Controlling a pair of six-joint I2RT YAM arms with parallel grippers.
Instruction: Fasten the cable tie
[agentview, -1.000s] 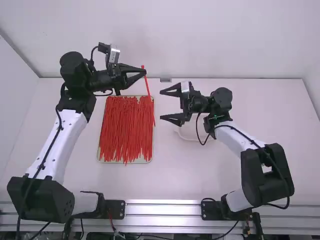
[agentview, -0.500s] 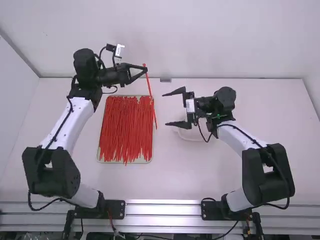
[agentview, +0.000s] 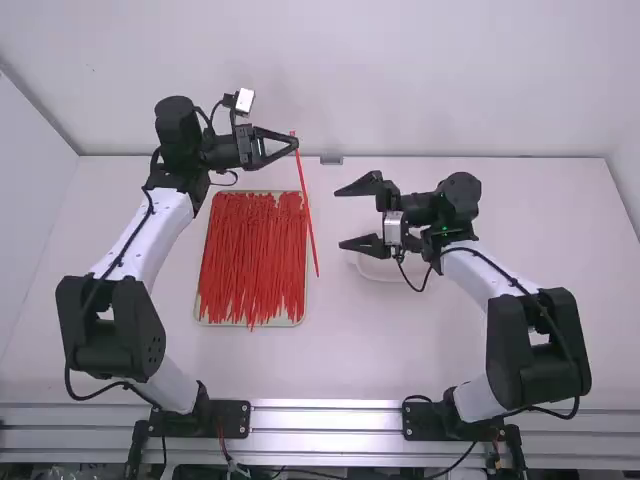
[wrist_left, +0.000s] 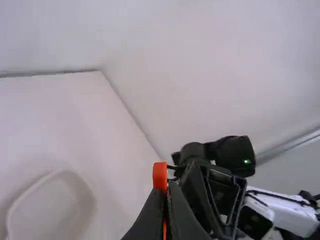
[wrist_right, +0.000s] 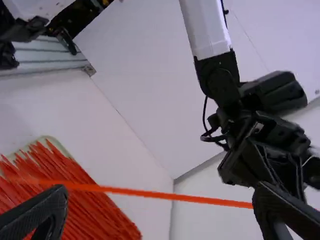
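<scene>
Table (agentview: 450, 330): cable tie (agentview: 308, 222) in left pincer (agentview: 294, 144)

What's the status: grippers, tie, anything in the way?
Left gripper shut on one red cable tie, which hangs loose, unfastened. Right gripper open beside it, apart. Spare ties on tray underneath.

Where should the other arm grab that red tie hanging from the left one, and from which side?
Probably the lower tail of the tie: the left end effector pinches its top, so the thin strip hangs free and nearly straight. The open right end effector sits beside it, so come in from the right, a finger on each side of the strip.
</scene>
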